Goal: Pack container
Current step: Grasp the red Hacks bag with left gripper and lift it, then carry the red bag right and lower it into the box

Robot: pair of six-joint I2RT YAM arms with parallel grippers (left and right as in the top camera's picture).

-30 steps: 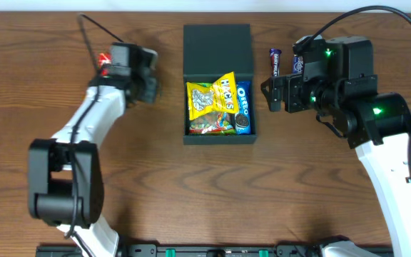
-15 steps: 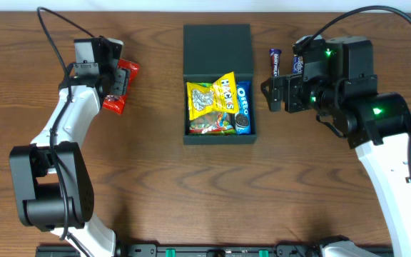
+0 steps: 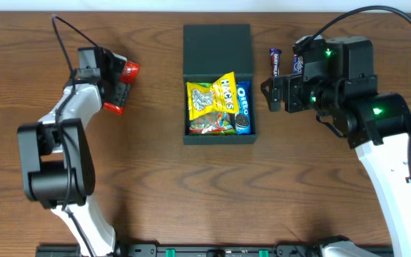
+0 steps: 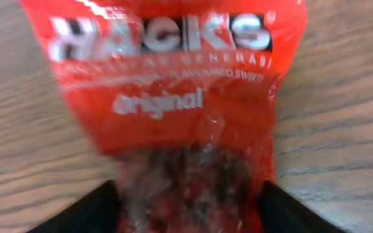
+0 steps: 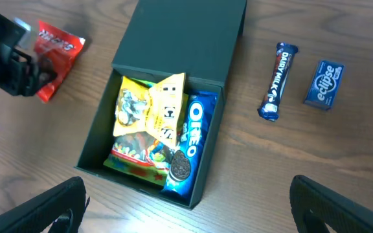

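The container (image 3: 218, 137) stands open at the table's middle, its lid (image 3: 217, 48) laid back. Inside lie a yellow Hacks bag (image 3: 211, 100) and a blue Oreo pack (image 3: 243, 107). A red Hacks packet (image 3: 125, 72) is at the far left, with my left gripper (image 3: 116, 87) shut on it. In the left wrist view the packet (image 4: 167, 97) fills the frame, and its lower end is pinched narrow in my left gripper (image 4: 186, 210). My right gripper (image 3: 270, 93) hovers just right of the container, open and empty, seen again as the right gripper (image 5: 190, 207).
A Dairy Milk bar (image 3: 275, 61) and a blue Eclipse pack (image 3: 297, 64) lie on the table right of the lid, under the right arm. The right wrist view shows the same Dairy Milk bar (image 5: 277, 81) and Eclipse pack (image 5: 324, 84).
My left gripper, shut a second ago, opened over the red packet, then closed in on its sides while the wrist turned. The right arm has not moved.
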